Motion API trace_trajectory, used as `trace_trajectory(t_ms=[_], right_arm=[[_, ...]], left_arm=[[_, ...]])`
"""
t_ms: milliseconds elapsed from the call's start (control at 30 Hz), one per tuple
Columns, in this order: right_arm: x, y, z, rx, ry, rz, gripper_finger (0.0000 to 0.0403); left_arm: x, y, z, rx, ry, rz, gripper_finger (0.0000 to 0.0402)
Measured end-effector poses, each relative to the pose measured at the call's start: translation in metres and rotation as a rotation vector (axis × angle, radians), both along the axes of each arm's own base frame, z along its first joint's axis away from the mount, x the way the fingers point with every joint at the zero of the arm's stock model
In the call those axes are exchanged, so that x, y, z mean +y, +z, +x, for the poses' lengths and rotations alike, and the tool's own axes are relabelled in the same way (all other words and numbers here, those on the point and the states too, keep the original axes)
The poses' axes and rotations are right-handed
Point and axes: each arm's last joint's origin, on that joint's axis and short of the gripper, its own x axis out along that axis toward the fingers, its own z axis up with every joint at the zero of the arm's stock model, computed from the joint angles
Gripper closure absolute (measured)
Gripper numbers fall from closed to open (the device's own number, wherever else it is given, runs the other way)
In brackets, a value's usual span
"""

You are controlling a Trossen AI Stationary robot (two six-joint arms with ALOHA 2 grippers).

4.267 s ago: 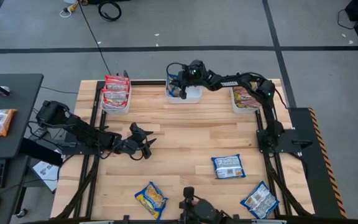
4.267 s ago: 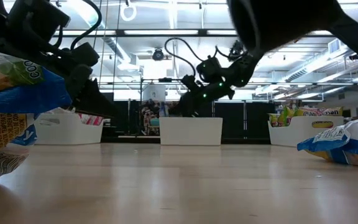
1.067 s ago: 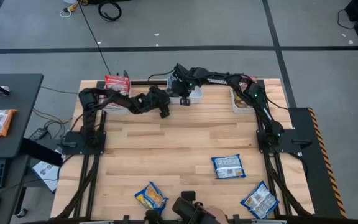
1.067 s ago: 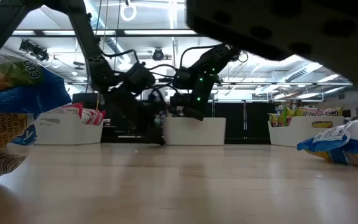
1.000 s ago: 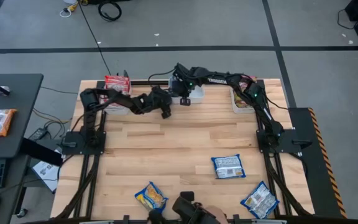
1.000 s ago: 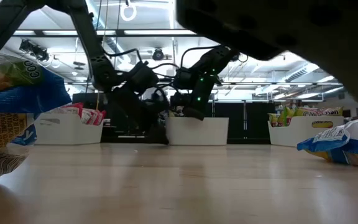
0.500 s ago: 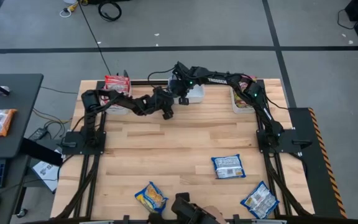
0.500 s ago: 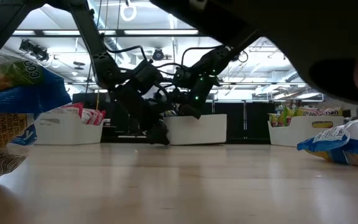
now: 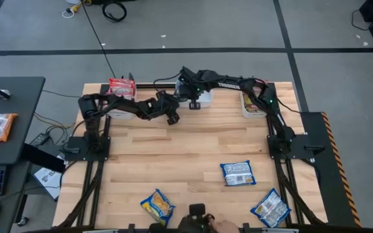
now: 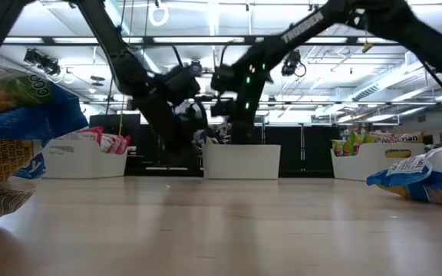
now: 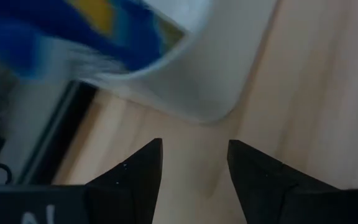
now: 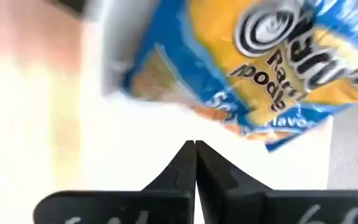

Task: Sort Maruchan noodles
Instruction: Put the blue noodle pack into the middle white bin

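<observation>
High view: both arms are reaching toward the upper centre of the frame, where a white middle bin [image 9: 199,98] is sitting at the far edge of the table [image 9: 193,155]. The right end effector [image 9: 190,97] is hanging over this bin with its fingers pressed together and gripping nothing; in the right wrist view a blue-yellow packet [image 12: 272,68] is lying in the bin just beyond the closed fingertips, apart from them. The left end effector [image 9: 171,116] is hovering over the table just left of the same bin, its fingers parted and empty; the left wrist view shows the bin's rounded corner [image 11: 197,74] ahead of the gap, with blue wrapping showing inside the bin.

Three further blue-yellow packets are lying loose near the lower edge of the frame: one at lower centre-left [image 9: 157,206], one at centre-right [image 9: 237,172], one at lower right [image 9: 270,208], all well apart from both end effectors. Red packets [image 9: 122,87] are filling the left bin [image 9: 120,111] at upper left; a right bin [image 9: 254,107] at upper right is holding mixed packets. The middle of the table is lying open between the bins and the loose packets.
</observation>
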Motion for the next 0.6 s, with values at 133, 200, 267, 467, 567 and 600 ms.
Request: trace_trajectory(t_ms=[133, 200, 267, 467, 567, 600], right_arm=[[0.028, 0.035, -0.006, 0.038, -0.009, -0.047, 0.0394], [0.047, 0.055, -0.01, 0.042, -0.015, -0.05, 0.0396], [0.071, 0.077, -0.017, 0.051, -0.004, -0.041, 0.0397], [0.168, 0.132, -0.042, 0.05, 0.068, 0.035, 0.0398], [0.224, 0.153, -0.05, -0.028, 0.134, 0.062, 0.0398], [0.243, 0.157, -0.052, -0.057, 0.156, 0.076, 0.0398]], left_arm=[[-0.005, 0.025, -0.007, 0.007, 0.023, 0.006, 0.0214], [-0.01, 0.038, -0.011, 0.007, 0.029, 0.018, 0.0214], [-0.016, 0.053, -0.016, 0.001, 0.045, 0.029, 0.0214], [-0.047, 0.086, -0.029, -0.007, 0.121, 0.053, 0.0214], [-0.069, 0.097, -0.035, -0.018, 0.169, 0.066, 0.0214], [-0.077, 0.099, -0.036, -0.025, 0.175, 0.069, 0.0214]])
